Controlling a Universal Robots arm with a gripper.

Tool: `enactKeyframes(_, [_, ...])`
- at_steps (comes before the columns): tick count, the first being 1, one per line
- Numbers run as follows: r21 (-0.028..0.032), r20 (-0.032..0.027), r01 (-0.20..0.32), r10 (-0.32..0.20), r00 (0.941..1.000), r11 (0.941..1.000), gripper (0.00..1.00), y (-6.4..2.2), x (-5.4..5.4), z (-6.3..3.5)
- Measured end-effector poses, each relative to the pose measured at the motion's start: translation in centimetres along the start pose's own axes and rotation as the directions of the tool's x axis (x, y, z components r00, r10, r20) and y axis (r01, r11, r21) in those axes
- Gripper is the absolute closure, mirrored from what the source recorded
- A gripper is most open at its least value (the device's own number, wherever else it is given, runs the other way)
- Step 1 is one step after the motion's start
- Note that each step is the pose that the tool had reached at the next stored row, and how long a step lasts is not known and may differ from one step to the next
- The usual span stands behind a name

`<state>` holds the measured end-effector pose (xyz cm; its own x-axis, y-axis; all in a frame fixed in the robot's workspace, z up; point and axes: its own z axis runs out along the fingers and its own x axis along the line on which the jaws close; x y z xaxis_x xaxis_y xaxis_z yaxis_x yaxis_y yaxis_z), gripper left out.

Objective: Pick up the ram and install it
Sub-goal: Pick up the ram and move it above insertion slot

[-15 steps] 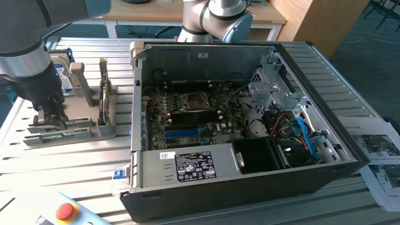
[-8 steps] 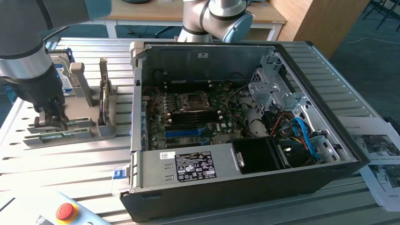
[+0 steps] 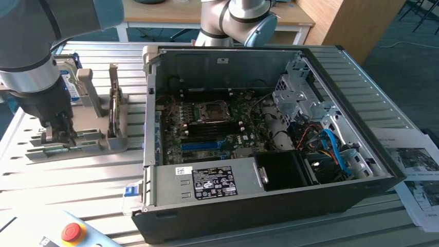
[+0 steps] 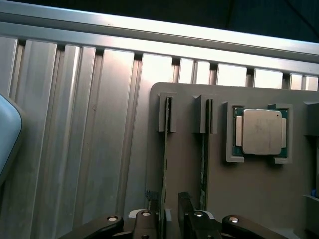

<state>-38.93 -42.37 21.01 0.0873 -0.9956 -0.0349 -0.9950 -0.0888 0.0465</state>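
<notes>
- Wrist view: the gripper (image 4: pixel 168 211) is spread, with one dark metal finger on each side of the ram (image 4: pixel 166 149). It is not pinching the stick, and a gap shows beside one finger.
- The ram is a long, thin green board seen edge-on. It stands in a narrow slot of a flat, matte gray holder (image 4: pixel 189 174).
- A second stick (image 4: pixel 204 149) of the same shape stands parallel in the next slot, just beside the first.
- A square chip (image 4: pixel 261 133) with a dull silver lid and a green rim sits in a square recess of the same holder.
- The holder rests on a ribbed aluminium table (image 4: pixel 75 124) with long shiny grooves.
- In the exterior view, the arm (image 3: pixel 31 77) comes down at the exterior view's left, with smooth gray and silver tubes. Its gripper (image 3: pixel 58 135) is low over the holder.
- An open black metal computer case (image 3: pixel 274 206) lies to the exterior view's right of the holder. Inside are a green board (image 3: pixel 205 128) with a square socket and a gray box with a black label.
</notes>
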Motion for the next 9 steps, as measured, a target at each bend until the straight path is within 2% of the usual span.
enactKeyframes(9, [-0.0003,0.0,0.0,0.0,1.0,1.0,0.7,0.0,0.16,0.24])
